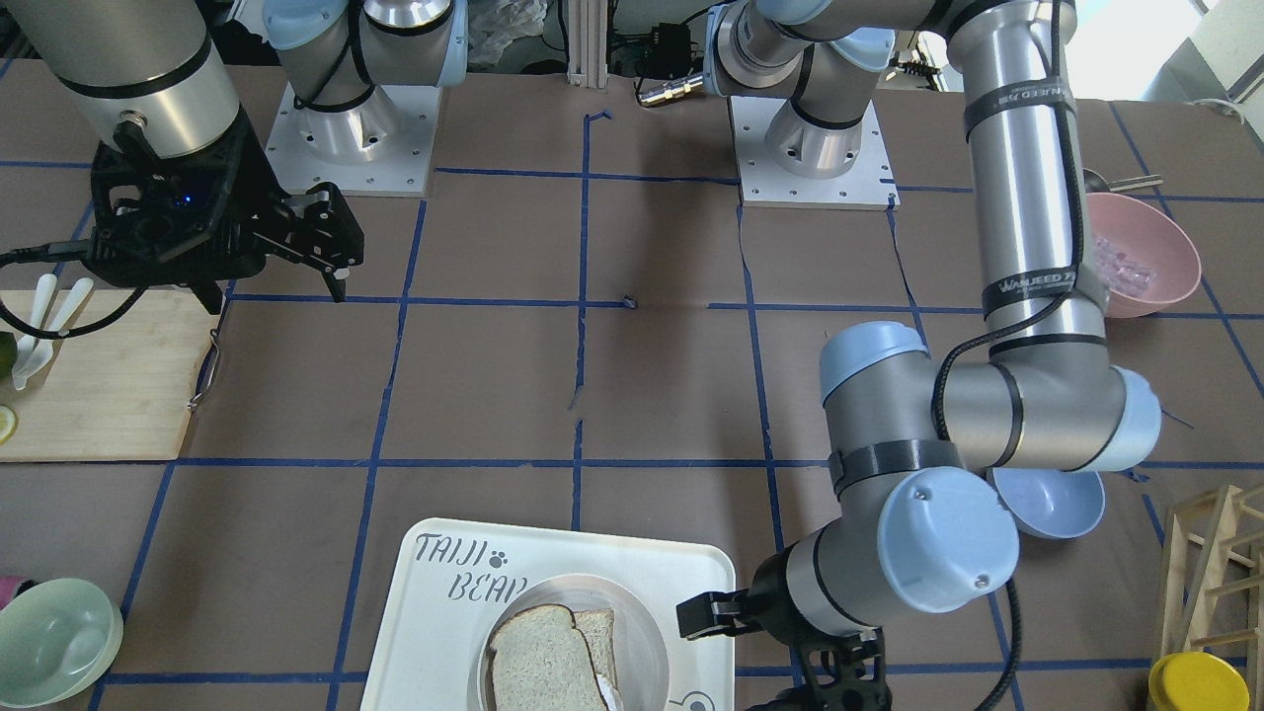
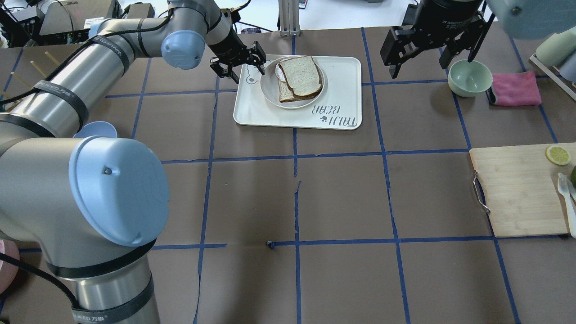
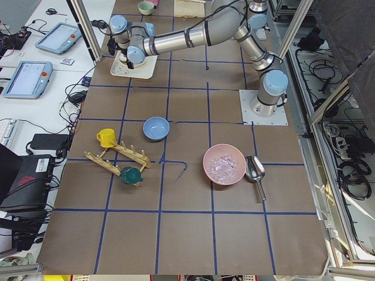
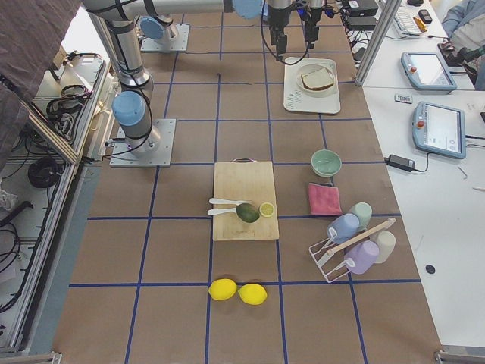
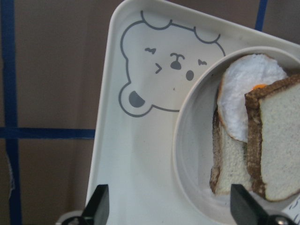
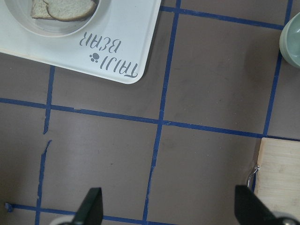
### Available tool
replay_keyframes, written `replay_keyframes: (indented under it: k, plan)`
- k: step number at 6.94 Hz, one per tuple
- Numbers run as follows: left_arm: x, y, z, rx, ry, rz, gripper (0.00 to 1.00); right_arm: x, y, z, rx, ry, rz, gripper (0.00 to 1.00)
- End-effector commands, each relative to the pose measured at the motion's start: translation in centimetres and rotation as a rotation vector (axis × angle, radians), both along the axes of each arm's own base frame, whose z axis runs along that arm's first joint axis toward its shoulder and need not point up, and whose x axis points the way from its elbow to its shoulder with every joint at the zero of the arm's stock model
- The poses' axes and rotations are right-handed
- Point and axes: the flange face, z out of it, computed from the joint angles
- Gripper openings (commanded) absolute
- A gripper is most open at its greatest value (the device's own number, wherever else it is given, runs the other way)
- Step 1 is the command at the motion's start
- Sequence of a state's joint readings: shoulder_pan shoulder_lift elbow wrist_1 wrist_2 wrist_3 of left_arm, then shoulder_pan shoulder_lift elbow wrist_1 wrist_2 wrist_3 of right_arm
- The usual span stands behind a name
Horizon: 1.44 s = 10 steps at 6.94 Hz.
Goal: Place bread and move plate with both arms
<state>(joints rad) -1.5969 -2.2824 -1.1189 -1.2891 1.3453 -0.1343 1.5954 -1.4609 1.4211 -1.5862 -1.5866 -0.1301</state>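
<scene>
The plate (image 2: 268, 86) sits on the white "TAIJI BEAR" tray (image 2: 342, 81) at the table's far side. The dome-topped, dark-crusted bread (image 2: 300, 74) lies on top of a paler slice, with a fried egg (image 5: 243, 93) between them. My left gripper (image 2: 246, 72) is open and empty, low over the tray's bear-face corner. In the left wrist view its fingertips (image 5: 98, 206) straddle the plate's rim (image 5: 190, 154). My right gripper (image 2: 420, 58) is open and empty, held high to the right of the tray. Its wrist view shows the tray corner (image 6: 126, 65) below.
A pale green bowl (image 2: 469, 76) and a pink cloth (image 2: 515, 87) lie right of the tray. A wooden cutting board (image 2: 517, 189) with a lemon slice is at the near right. A blue bowl (image 2: 94, 130) is under the left arm, and a pink bowl (image 1: 1145, 252) stands beyond it.
</scene>
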Motion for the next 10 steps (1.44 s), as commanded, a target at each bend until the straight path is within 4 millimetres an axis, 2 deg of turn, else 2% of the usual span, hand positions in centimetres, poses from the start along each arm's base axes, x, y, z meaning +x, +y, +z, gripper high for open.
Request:
replay_keyframes:
  k: [1, 2, 3, 4, 5, 7, 10]
  plan:
    - [4.2, 3.2, 7.8, 0.026, -0.031, 0.017, 1.00, -0.1, 0.0, 0.0, 0.000, 0.003, -0.001, 1.00]
    - [5.4, 6.1, 12.3, 0.024, -0.123, 0.020, 1.00, 0.0, 0.0, 0.0, -0.002, 0.001, 0.002, 1.00]
    - [5.7, 9.6, 14.2, 0.084, -0.140, 0.031, 1.00, -0.1, -0.1, 0.0, -0.002, 0.006, 0.000, 1.00]
    - [5.9, 12.7, 15.3, 0.100, -0.141, 0.038, 1.00, -0.2, -0.1, 0.0, -0.002, 0.007, -0.002, 1.00]
    - [7.7, 15.4, 15.1, 0.124, -0.142, 0.068, 1.00, -0.4, -0.1, 0.0, -0.002, 0.010, -0.003, 1.00]
    - [8.0, 20.4, 16.5, 0.118, -0.152, 0.079, 1.00, -0.4, -0.1, 0.0, 0.000, 0.010, -0.002, 1.00]
    - [7.7, 25.1, 16.4, 0.130, -0.153, 0.069, 1.00, -0.2, -0.1, 0.0, -0.002, 0.009, 0.000, 1.00]
